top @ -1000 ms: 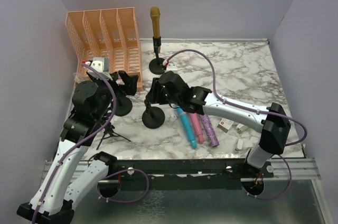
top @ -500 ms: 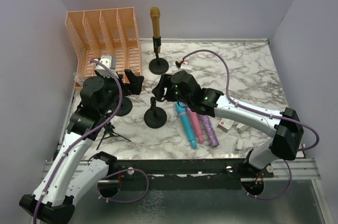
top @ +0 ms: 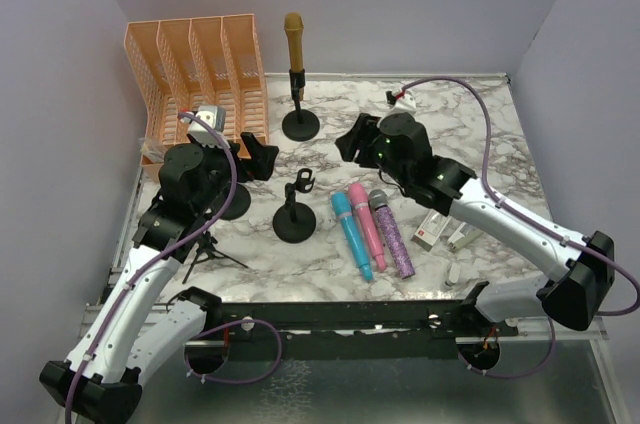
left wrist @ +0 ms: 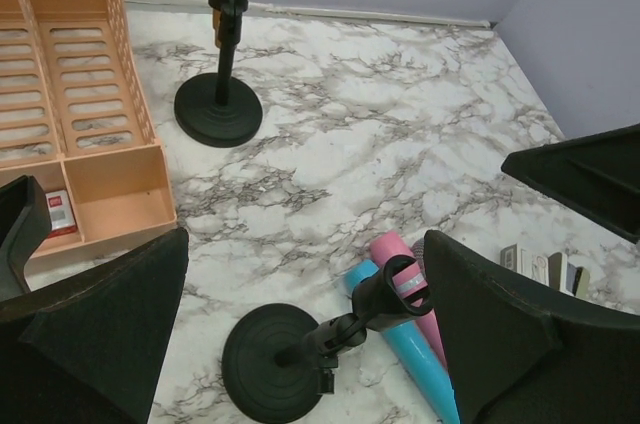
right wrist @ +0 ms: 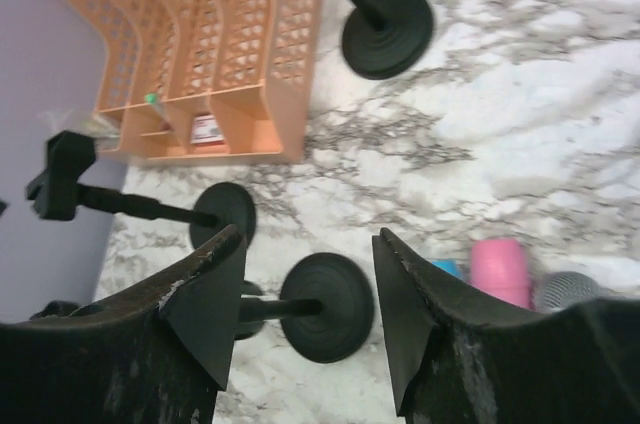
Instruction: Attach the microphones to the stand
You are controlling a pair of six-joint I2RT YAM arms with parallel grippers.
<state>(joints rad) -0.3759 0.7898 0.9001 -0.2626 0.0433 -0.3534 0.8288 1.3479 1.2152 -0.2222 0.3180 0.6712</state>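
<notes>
The gold microphone [top: 292, 39] stands clipped in the back stand [top: 301, 125]. An empty stand [top: 293, 222] with an open clip [top: 304, 182] is mid-table. Cyan [top: 351, 232], pink [top: 365, 222] and glittery purple [top: 392, 236] microphones lie side by side to its right. My right gripper [top: 352, 140] hovers open behind them, nothing between its fingers [right wrist: 215, 294]; the right wrist view looks down on the empty stand's base [right wrist: 325, 306]. My left gripper [top: 255, 157] stands wide open by the organiser, above and left of the empty stand [left wrist: 275, 362]. Its clip [left wrist: 392, 294] shows against the pink microphone [left wrist: 395, 249].
An orange file organiser [top: 200, 69] fills the back left corner. A second empty stand [top: 234, 202] and a small tripod [top: 207, 250] sit under my left arm. Small white-and-red boxes [top: 430, 235] lie right of the microphones. Purple walls close in the sides.
My right gripper has opened and pulled back to the right, away from the empty stand's clip. The left gripper has shifted slightly right and stays open.
</notes>
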